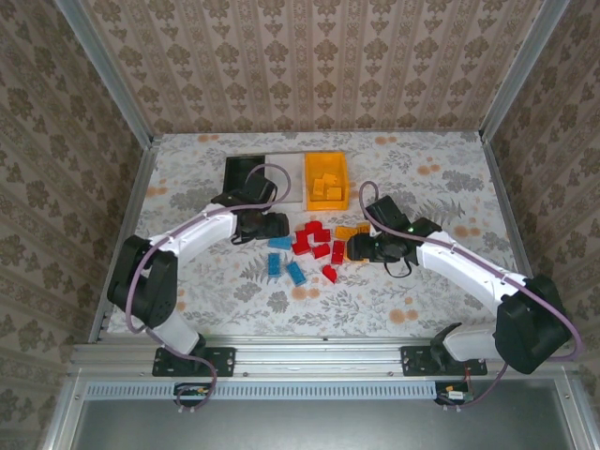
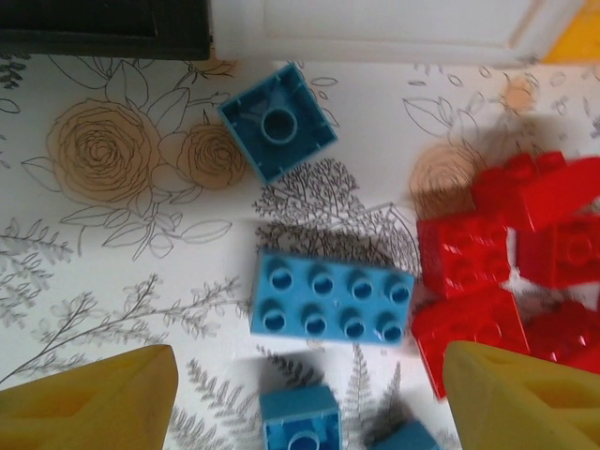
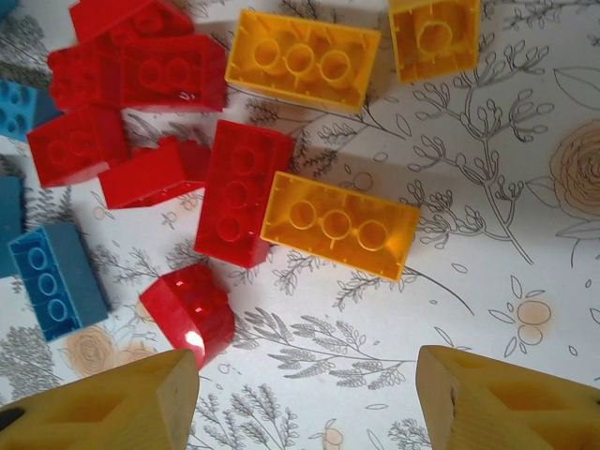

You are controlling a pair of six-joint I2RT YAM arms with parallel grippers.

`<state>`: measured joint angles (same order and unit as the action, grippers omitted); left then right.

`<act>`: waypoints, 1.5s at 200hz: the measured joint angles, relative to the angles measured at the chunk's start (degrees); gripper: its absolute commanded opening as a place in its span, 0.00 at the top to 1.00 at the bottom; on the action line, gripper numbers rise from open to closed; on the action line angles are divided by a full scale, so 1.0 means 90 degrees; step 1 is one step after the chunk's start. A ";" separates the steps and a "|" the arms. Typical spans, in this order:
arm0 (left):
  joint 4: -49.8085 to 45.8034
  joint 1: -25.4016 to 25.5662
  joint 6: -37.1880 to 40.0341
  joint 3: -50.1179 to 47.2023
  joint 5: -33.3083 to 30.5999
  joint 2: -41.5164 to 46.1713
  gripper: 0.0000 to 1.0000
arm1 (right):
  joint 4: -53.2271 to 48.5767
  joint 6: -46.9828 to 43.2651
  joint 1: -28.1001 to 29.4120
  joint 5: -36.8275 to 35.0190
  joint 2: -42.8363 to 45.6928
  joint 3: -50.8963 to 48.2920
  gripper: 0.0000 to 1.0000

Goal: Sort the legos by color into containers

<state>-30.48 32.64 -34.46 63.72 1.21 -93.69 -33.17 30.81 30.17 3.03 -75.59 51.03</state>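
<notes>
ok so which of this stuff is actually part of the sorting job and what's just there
Part of the job:
blue legos
red legos
orange-yellow legos
black bin
white bin
orange-yellow bin

Just there:
flowered table cover
patterned walls
metal rail

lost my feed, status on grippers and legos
Left gripper open, empty, blue 2x4 brick ahead. Right gripper open, empty, yellow brick ahead. Orange-yellow bin part filled. Red bricks crowd the blue one.

Blue legos (image 2: pixel 330 297), red legos (image 3: pixel 242 192) and orange-yellow legos (image 3: pixel 339 225) dot a floral-printed white table (image 1: pixel 427 164).
</notes>
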 measured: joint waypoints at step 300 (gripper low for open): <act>0.0869 -0.0430 -0.0192 0.0950 -0.0301 -0.1950 0.71 | 0.0216 -0.0347 0.0000 -0.0112 -0.0614 -0.0007 0.36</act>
<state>-22.65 28.77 -36.18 72.27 -1.50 -111.24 -31.22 27.68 30.17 2.02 -81.12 50.96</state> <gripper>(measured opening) 0.323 0.641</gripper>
